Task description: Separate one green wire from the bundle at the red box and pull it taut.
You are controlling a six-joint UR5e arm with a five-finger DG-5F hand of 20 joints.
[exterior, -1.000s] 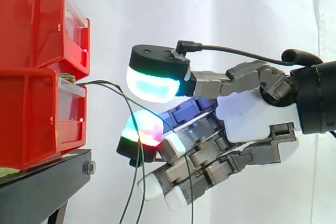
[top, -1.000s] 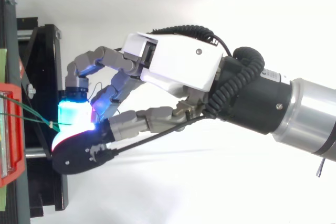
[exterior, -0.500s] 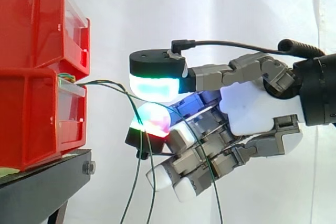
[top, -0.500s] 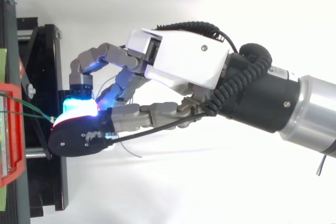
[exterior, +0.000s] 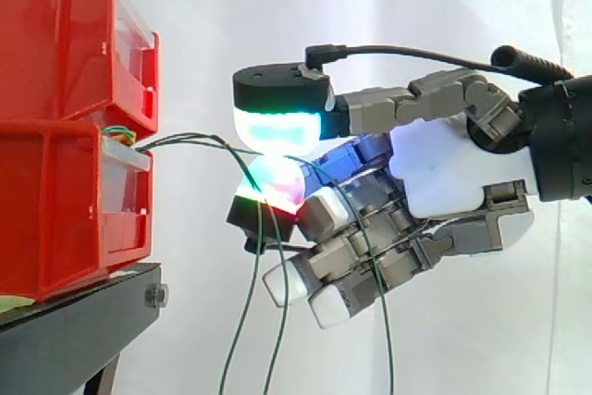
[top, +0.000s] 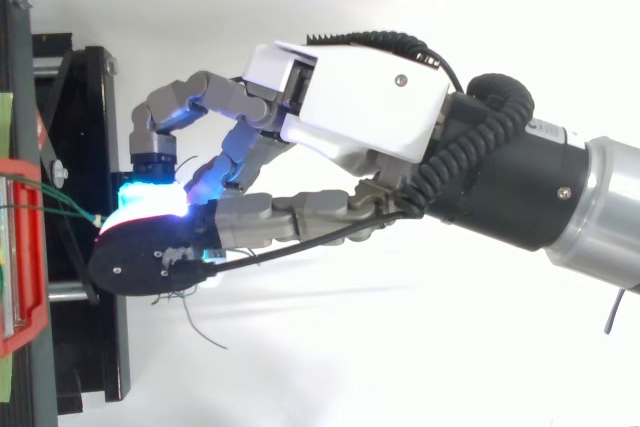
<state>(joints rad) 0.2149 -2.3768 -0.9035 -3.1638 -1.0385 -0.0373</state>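
Pads [exterior: 277, 127] closer together than a second ago; hand [exterior: 453, 182] clamped on green wire [exterior: 190, 141] beside red box [exterior: 55, 210]

- Thin green wires [exterior: 185, 139]: lower ends cut off by bottom edge, side view. Roots hidden inside lower of stacked red plastic bins [exterior: 55, 182].
- Wire stretch pinched between fingertips [exterior: 277, 127] of hand [exterior: 444, 182]: lost in pad glow. Count of wires in pinch: cannot tell.
- Top view: pinch point covered by black back of thumb tip.
- Bins: cut off by left edge, both views.
- Black metal stand [exterior: 79, 321]: cut off at bottom-left corner, side view.
- Silver and black robot arm [top: 590, 207]: cut off at right edge.
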